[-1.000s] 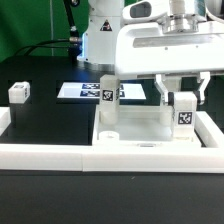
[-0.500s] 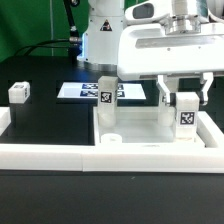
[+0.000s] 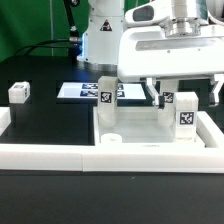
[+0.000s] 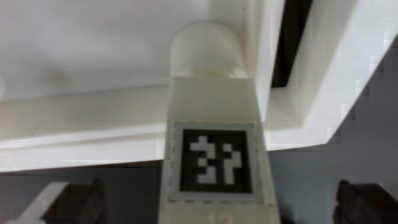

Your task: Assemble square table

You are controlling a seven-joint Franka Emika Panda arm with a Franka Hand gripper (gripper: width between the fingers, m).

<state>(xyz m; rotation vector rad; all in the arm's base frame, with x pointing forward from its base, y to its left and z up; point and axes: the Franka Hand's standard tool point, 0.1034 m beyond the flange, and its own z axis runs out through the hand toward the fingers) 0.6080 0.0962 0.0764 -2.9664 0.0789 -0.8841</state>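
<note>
The white square tabletop point(image 3: 140, 128) lies inside the border wall with three white tagged legs standing on it. One leg point(image 3: 107, 100) is at the back corner toward the exterior view's left. Another leg point(image 3: 185, 111) stands at the right corner, upright between my fingers. My gripper point(image 3: 186, 97) is open around it, with a gap between each finger and the leg. In the wrist view that leg point(image 4: 217, 130) shows its tag, and the dark fingertips point(image 4: 63, 205) stand well off to either side, against the dark table outside the wall. A fourth leg point(image 3: 18, 92) lies loose at far left.
The long white border wall point(image 3: 100, 155) runs along the front and up the right side. The marker board point(image 3: 82, 91) lies flat behind the tabletop. A low white stub point(image 3: 112, 140) shows at the slab's front corner. The robot's base stands at the back.
My jaws have opened wide and let go of the right leg. The leg stays upright in its corner. Nothing else has moved.
</note>
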